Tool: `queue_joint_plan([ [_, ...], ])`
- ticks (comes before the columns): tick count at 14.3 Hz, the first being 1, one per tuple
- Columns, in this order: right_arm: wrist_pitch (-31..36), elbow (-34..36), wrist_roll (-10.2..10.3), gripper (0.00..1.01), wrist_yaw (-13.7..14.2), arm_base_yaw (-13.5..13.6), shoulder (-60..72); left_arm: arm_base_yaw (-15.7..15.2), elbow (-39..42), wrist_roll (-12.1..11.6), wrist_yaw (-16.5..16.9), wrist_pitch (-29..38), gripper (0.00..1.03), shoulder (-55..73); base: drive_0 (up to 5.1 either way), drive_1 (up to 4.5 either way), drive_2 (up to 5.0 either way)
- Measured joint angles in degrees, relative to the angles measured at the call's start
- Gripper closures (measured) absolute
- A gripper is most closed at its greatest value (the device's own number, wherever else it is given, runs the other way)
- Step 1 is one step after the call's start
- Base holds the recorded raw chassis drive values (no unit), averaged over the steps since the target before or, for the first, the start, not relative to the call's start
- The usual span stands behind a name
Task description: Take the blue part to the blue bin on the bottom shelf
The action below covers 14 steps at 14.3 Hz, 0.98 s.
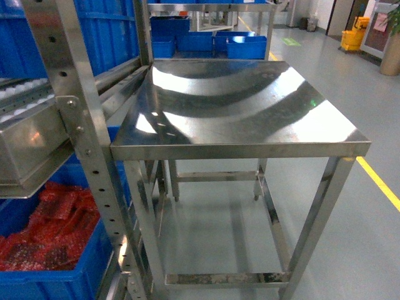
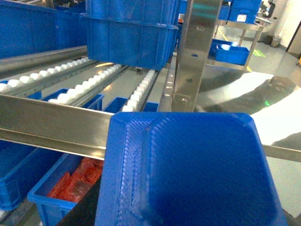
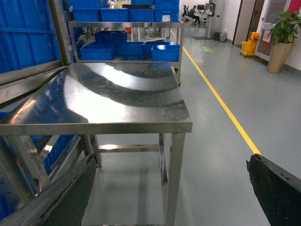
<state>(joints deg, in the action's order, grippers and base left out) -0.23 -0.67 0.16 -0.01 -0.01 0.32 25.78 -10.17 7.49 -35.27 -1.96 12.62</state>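
the right fingers stand spread wide with nothing between them; only dark pads show at the lower corners of the right wrist view, facing the steel table. the left fingers are partly visible in the left wrist view, apart around the blue part. the blue part, a moulded blue tray-like piece, fills the lower left wrist view directly in front of that camera, which suggests the left arm carries it. the rack stands at the left of the head view. the blue bin, holding red bags, sits low in the rack; in the left wrist view it lies below and to the left of the part, under the roller rail. judged next move: the left arm, the nearer one, must lower the part beneath that rail and shift left.
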Motion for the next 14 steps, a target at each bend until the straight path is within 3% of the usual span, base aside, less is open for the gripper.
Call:
queue_joint_plan([
  [14, 0.17, 0.00, -0.02, 0.03, 0.02, 0.00, 0.00, 0.00, 0.00, 0.00, -0.09, 0.17, 0.60, 0.00, -4.9, 2.54, 2.5],
])
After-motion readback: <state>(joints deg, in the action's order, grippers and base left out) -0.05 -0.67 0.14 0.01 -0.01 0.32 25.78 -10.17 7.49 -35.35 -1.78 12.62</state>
